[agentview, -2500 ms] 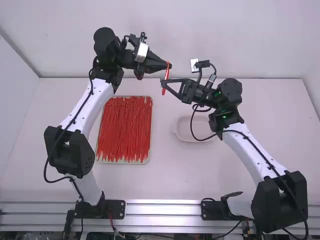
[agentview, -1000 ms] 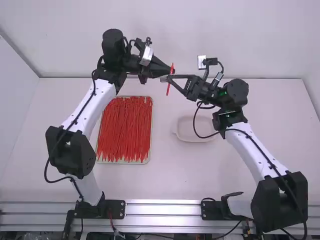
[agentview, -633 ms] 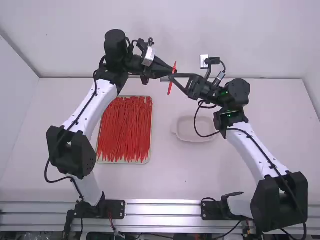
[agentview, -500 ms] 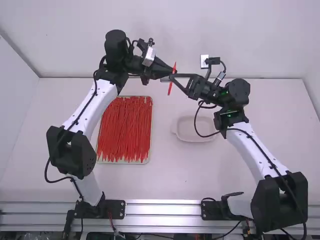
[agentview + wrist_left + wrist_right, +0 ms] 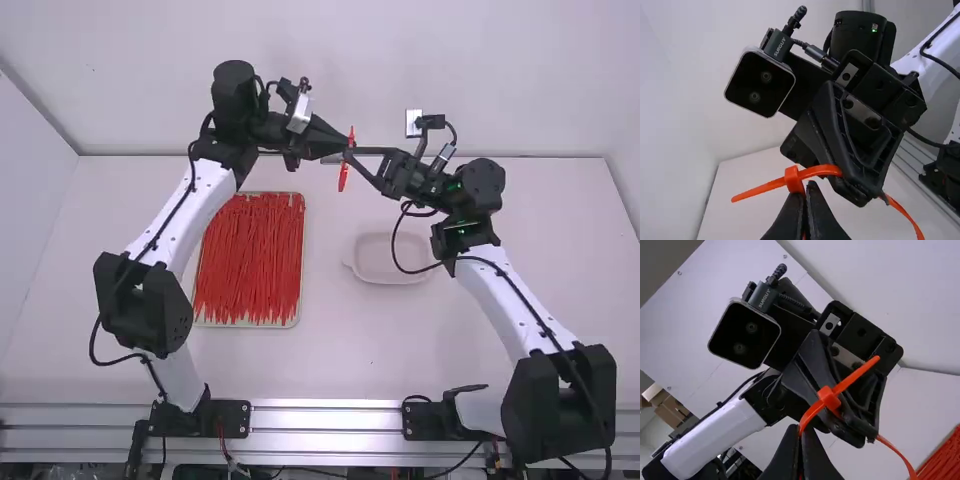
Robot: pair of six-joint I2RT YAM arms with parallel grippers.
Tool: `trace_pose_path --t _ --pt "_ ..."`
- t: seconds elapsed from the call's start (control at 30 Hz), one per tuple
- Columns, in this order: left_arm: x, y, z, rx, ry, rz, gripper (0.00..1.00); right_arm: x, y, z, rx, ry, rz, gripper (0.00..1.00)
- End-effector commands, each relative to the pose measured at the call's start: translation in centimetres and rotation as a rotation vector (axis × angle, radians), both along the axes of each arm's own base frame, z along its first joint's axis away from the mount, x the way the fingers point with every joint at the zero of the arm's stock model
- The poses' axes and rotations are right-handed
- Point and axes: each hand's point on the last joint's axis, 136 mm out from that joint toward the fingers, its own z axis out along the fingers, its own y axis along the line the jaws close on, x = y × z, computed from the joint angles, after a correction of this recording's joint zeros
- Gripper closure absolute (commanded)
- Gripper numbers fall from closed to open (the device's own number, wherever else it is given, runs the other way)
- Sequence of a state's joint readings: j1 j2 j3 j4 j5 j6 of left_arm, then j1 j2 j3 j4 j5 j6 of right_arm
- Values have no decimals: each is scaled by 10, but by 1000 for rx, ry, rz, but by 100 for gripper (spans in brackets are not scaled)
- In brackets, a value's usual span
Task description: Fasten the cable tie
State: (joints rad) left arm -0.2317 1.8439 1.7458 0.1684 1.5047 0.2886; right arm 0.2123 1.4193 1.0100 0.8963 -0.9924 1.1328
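The orange-red cable tie [image 5: 344, 168] is hanging in the air above the far part of the surface [image 5: 560, 240]. The left claw [image 5: 802, 197] and the right claw [image 5: 799, 435] are pinching it. Its strap is passing through the square head, with a short end sticking out and the rest curving downward.
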Motion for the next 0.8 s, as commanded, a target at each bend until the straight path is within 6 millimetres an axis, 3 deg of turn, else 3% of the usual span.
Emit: trace_pose_path --t 0.0,0.77 --pt "-10 0 -6 -5 -15 -66 98 20 -22 10 39 -6 -113 100" --pt "-18 -10 -25 -1 3 -94 98 30 -30 12 59 -4 -174 100"
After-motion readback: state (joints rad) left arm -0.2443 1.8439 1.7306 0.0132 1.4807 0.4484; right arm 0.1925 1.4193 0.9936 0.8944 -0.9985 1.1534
